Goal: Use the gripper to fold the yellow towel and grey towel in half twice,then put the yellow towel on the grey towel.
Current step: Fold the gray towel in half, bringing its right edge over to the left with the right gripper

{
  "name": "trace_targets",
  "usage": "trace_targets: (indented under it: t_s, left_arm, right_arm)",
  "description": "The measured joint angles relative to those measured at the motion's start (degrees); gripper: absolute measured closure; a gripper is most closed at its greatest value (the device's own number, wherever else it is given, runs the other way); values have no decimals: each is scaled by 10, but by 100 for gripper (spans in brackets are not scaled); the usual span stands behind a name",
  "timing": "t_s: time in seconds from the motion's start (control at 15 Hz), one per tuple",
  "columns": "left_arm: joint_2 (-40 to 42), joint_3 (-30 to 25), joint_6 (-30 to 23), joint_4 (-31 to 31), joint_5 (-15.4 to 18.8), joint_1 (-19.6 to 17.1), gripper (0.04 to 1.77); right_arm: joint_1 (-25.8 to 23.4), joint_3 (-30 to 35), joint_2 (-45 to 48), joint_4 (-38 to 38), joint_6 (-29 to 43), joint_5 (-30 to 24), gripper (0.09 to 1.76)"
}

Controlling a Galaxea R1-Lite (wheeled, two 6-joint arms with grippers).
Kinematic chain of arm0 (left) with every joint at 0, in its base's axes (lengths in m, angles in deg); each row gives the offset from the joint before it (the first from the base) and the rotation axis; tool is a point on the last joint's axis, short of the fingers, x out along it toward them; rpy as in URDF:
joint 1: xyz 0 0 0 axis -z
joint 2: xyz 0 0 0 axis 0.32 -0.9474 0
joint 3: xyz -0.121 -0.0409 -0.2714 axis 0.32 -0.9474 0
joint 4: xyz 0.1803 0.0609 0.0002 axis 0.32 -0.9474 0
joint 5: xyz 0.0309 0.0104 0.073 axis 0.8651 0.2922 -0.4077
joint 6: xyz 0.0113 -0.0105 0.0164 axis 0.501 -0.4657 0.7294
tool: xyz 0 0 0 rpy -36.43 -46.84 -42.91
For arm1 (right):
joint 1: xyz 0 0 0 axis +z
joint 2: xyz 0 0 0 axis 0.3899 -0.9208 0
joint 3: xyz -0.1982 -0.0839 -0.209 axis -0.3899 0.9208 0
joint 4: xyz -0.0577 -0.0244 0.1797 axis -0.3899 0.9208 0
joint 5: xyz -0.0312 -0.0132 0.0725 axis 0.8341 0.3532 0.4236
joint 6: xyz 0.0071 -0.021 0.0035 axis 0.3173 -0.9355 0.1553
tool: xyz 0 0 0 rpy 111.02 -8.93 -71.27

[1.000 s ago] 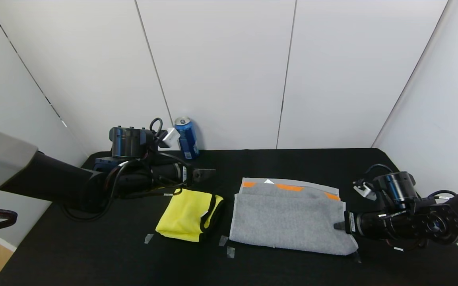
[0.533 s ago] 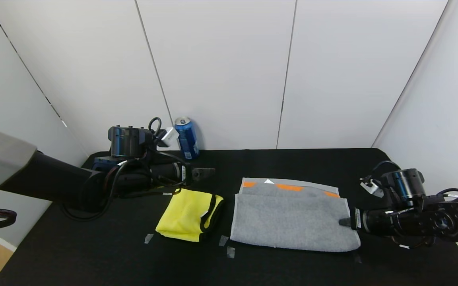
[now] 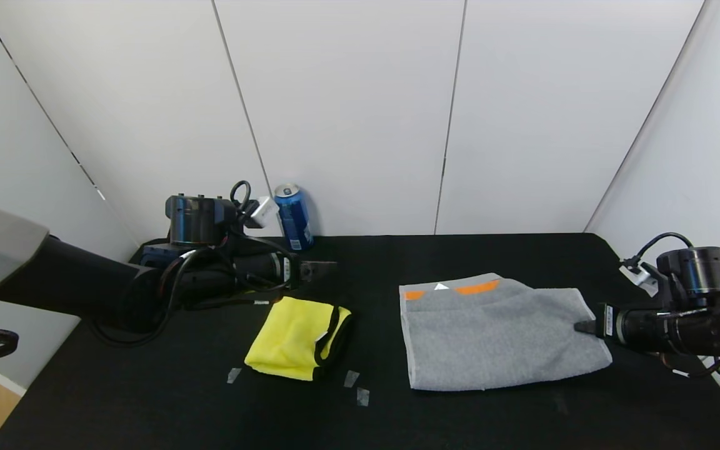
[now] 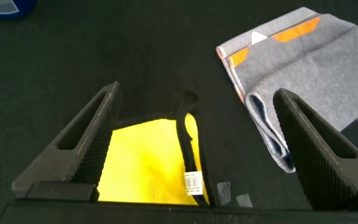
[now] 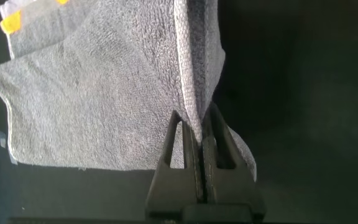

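The yellow towel (image 3: 297,338) lies folded; the grey towel (image 3: 497,334), folded once, is pinched by the right gripper (image 3: 582,327); the left gripper (image 3: 325,269) fingers are spread wide.

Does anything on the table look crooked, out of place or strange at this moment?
Yes. The grey towel lies askew: the right gripper, shut on its right edge, pulls it out of square, and its folded layers do not line up at the orange band. The yellow towel is folded but also sits at an angle. A blue can stands at the back.
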State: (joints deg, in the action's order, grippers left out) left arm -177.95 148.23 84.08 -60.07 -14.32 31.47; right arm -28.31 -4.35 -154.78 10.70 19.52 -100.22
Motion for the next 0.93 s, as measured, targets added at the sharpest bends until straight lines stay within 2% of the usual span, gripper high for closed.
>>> trace_targets:
  t_s: [0.2,0.6,0.93]
  left_arm:
    - [2,0,0,0,0,-1,9]
    - [9,-1,0,0,0,-1,9]
    - [14,-1,0,0,0,-3,9]
  right_arm:
    - [6,-23,22,43,-13,-2,171]
    - [125,-107,35,123,-9,2,171]
    - [210,-197,5,162,10,8,171]
